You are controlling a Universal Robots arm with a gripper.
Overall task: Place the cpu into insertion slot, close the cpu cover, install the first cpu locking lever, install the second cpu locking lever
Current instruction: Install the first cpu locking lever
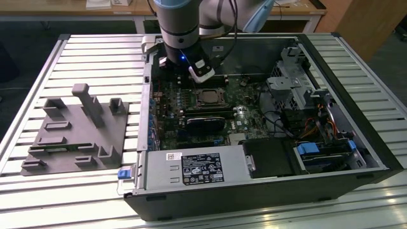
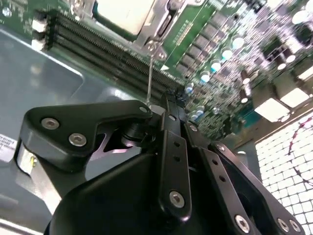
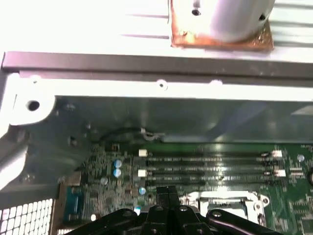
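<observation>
A slatted metal table (image 1: 83, 200) carries an open computer case (image 1: 254, 202) lying on its side, with a grey moulded fixture (image 1: 76, 138) on the exterior view's left. The arm (image 1: 184, 24) reaches down over the far part of the green board. The cpu (image 1: 207, 97) lies flat in the insertion slot (image 1: 207, 90) mid-board, on the far side of a black card (image 1: 205, 121). Its pale top shows through the window of the cpu cover (image 2: 159, 22), which appears to lie down over it. The gripper (image 2: 164, 100) hangs just beside the socket on its far side, jaws drawn narrow. A thin locking lever (image 2: 149, 78) rises from the socket's corner to the claw's tip. I cannot tell whether the lever is pinched or merely touching. In the first wrist view the gripper (image 3: 164, 192) sits near the memory slots (image 3: 210, 164). The lever looks like stiff, springy, smooth wire, likely to slip. It is best taken near its free end. The chip itself is light and fragile, to be held by its edges only.
</observation>
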